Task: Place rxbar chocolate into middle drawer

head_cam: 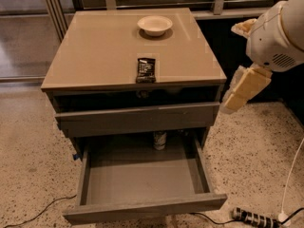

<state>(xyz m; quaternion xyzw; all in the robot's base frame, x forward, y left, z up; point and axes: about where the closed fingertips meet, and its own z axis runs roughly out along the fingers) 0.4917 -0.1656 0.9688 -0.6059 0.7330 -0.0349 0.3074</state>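
Observation:
The rxbar chocolate [146, 70], a small black wrapper with white lettering, lies flat near the front edge of the tan cabinet top [95, 51]. Below it, the middle drawer [142, 209] is pulled fully out and its grey floor is bare. My gripper [239, 95], cream-coloured, hangs in the air off the cabinet's right side, higher than the cabinet top. It is well to the right of the bar and holds nothing that I can see.
A round cream bowl [154, 24] sits at the back of the cabinet top. A can [160, 139] stands at the back of the open drawer's cavity. On the speckled floor lie a power strip [254, 217] at the right and a cable [38, 210] at the left.

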